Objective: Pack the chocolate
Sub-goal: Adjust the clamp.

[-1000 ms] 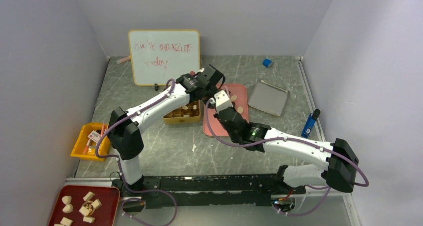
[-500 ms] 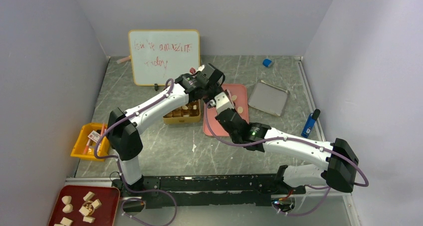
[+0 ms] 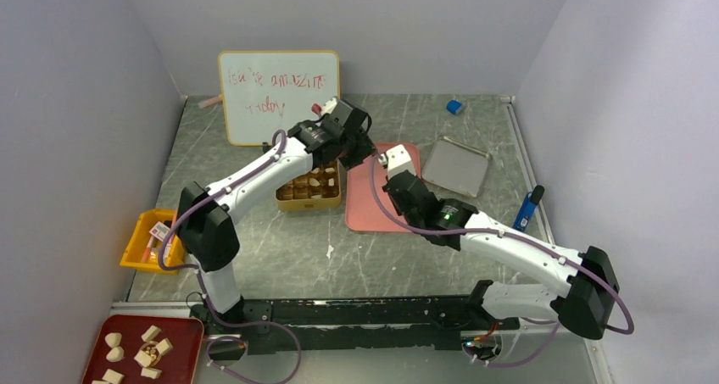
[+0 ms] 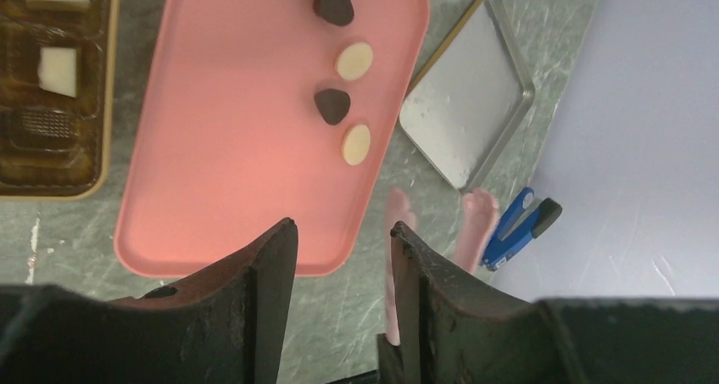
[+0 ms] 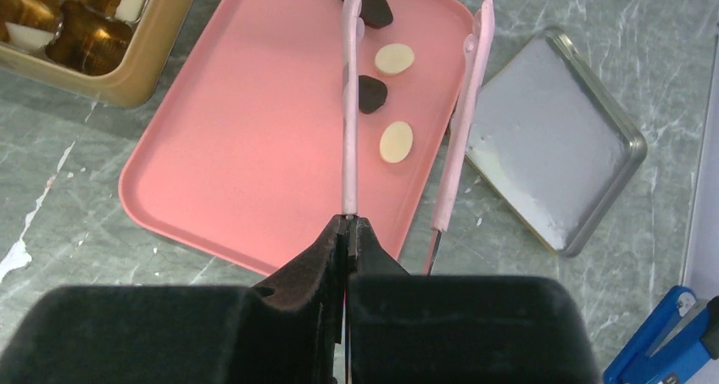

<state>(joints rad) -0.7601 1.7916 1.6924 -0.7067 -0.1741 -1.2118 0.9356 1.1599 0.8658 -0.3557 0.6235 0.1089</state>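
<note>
At least five chocolates lie in a row on the pink tray: a brown one, a dark one, a tan one, another dark one and a tan oval. My right gripper is shut on one arm of the pink tongs. The tongs' second arm stands free, and the row lies between the two arms. My left gripper hangs open and empty above the tray's back left corner. The gold box with compartments sits left of the tray.
A metal tray lies right of the pink tray, with a blue tool beyond it. At the back are a whiteboard and a small blue block. A yellow bin and a red tray of pale chunks sit near left.
My left gripper has opened and drawn back toward the whiteboard. My right arm has moved right over the pink tray, carrying the tongs.
</note>
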